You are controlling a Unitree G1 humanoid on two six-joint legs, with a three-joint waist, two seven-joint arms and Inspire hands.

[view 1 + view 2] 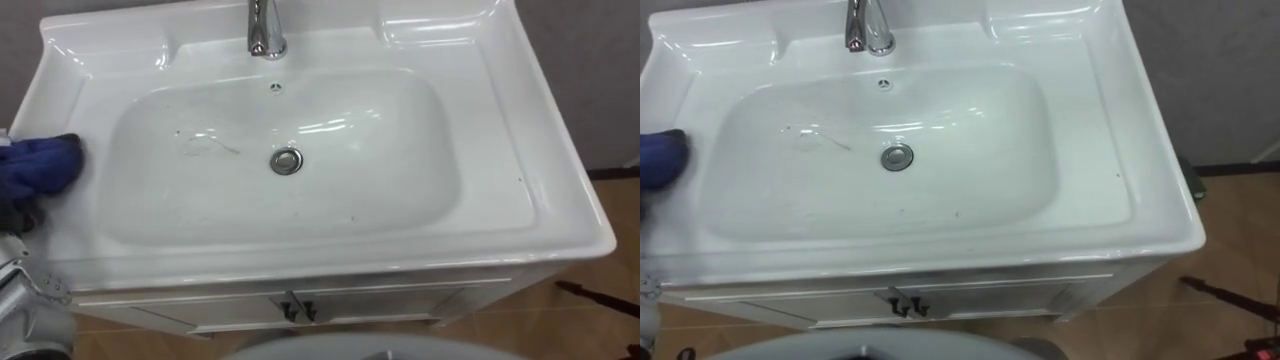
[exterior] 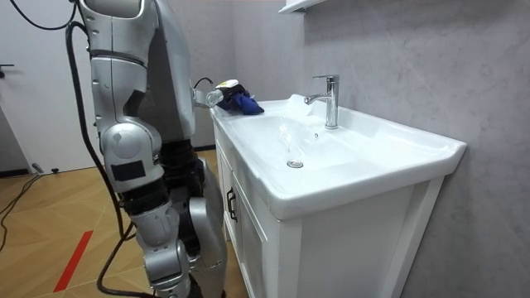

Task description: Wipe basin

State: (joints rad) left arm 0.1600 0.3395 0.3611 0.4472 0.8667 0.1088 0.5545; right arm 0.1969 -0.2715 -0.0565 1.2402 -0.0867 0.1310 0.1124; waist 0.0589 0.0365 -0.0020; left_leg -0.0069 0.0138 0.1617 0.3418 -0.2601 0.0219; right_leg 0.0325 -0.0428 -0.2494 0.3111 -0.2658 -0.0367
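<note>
Grey wall [image 2: 414, 50] behind, wooden floor [image 2: 50, 215] below. The white basin [image 1: 560, 215] shows faint streaks left of the drain [image 1: 286, 161]. The blue cloth [image 1: 45, 165] lies on its left rim at my left hand [image 2: 214, 97]. I cannot tell whether my fingers grip it. If the hold is loose, the cloth could slip mid-stroke or snag on the tap [image 1: 265, 30].

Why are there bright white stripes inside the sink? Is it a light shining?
Likely a lamp: in the left eye view glare streaks the basin near the drain and glints on the tap; in the room view the tap gleams and the cabinet below the rim lies in shade.
</note>
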